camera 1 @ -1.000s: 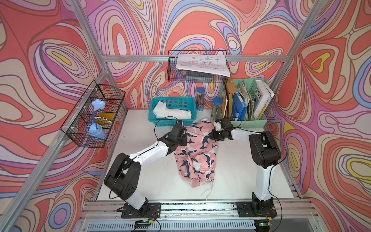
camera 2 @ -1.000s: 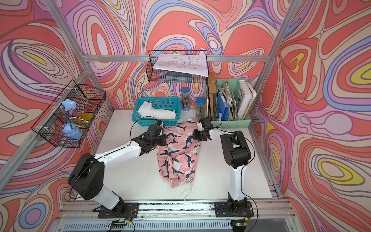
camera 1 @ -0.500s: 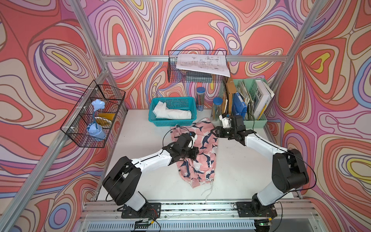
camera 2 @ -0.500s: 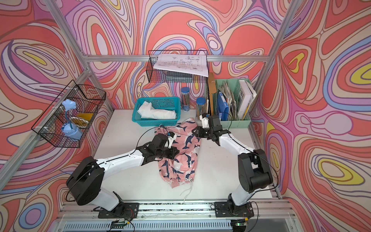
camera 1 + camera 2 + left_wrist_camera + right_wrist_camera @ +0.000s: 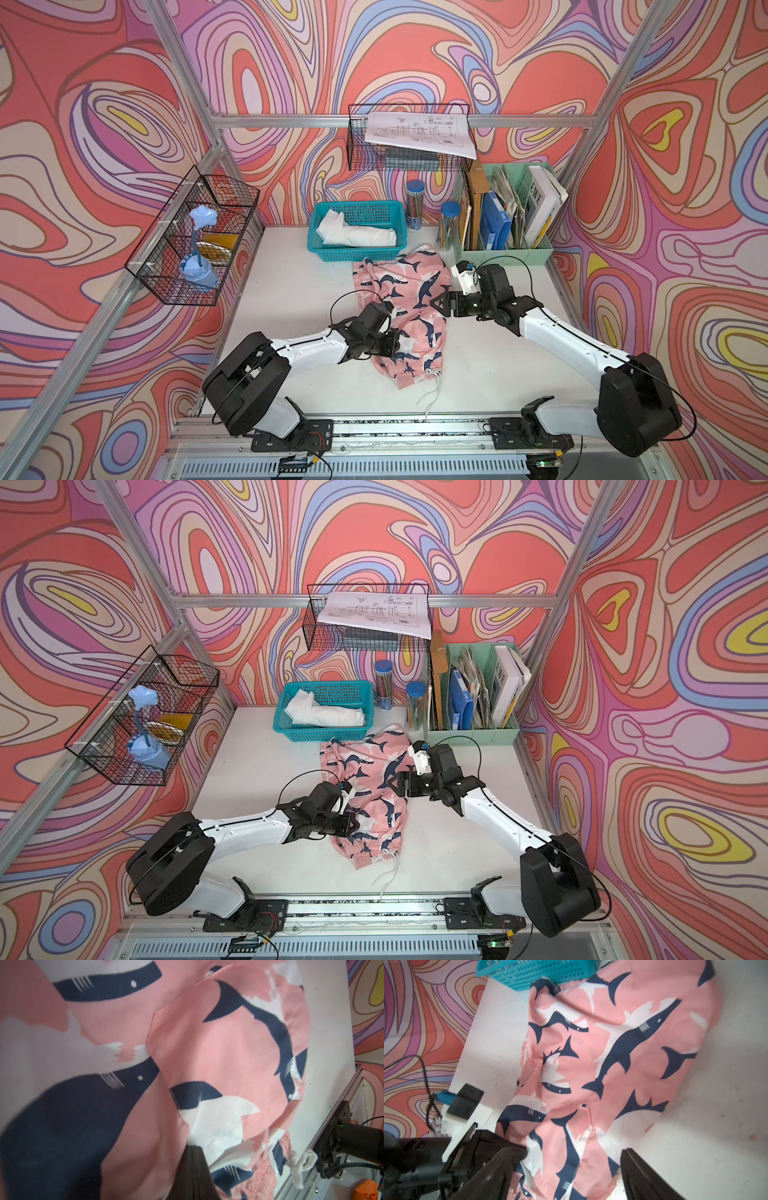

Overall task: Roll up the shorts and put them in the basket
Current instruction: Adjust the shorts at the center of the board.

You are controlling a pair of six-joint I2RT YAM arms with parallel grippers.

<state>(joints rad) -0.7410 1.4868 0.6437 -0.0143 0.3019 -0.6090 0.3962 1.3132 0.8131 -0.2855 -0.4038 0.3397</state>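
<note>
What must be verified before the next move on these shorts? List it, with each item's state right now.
1. Left claw shut on the shorts: ok; its closed fingers pinch a fold of fabric.
2. Right claw open and holding nothing: ok; its jaws stand apart over the shorts' edge.
3. Shorts rolled: not ok; they lie stretched out lengthwise and wrinkled.
4. Drawstring clear of both claws: ok; it trails on the table towards the front rail.
5. Far hem clear of the teal basket: cannot tell; it lies against the basket or just beside it.
</note>
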